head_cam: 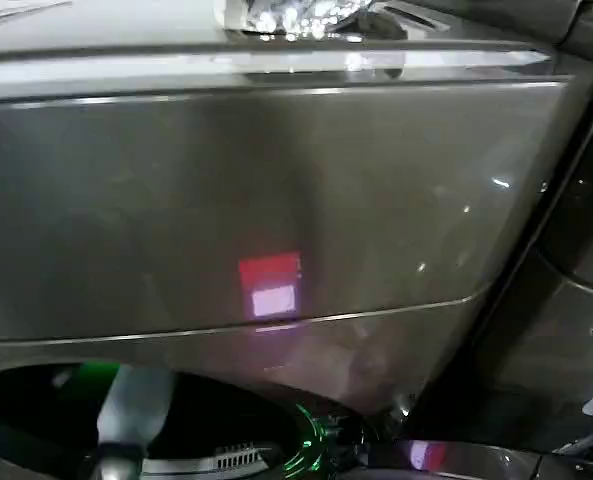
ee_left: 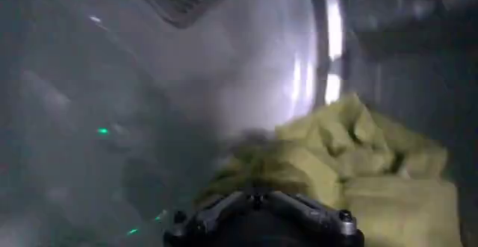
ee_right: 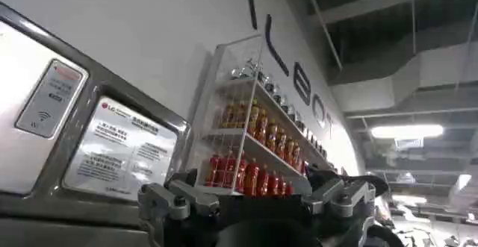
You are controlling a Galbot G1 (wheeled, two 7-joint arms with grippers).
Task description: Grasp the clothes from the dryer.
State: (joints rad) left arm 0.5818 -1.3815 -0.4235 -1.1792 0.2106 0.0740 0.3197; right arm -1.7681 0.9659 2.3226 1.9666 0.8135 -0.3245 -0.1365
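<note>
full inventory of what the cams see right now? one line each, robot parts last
dryer: 1, dark bronze-grey, front panel fills the head view; red light on it; drum opening at the lower left.
clothes: 1 wad, yellow-green, inside the drum, just ahead of the left gripper.
drum wall: grey metal, with a vent grille at the back.
LG machine panel: 1, silver, with white label stickers, beside the right gripper.
shelf rack: 1, white, against the wall, rows of red and orange bottles.
ceiling lights: white, overhead.
left arm: pale grey, reaching into the drum opening.
left gripper: dark, at the clothes.
right gripper: dark, raised near the LG panel, idle.
</note>
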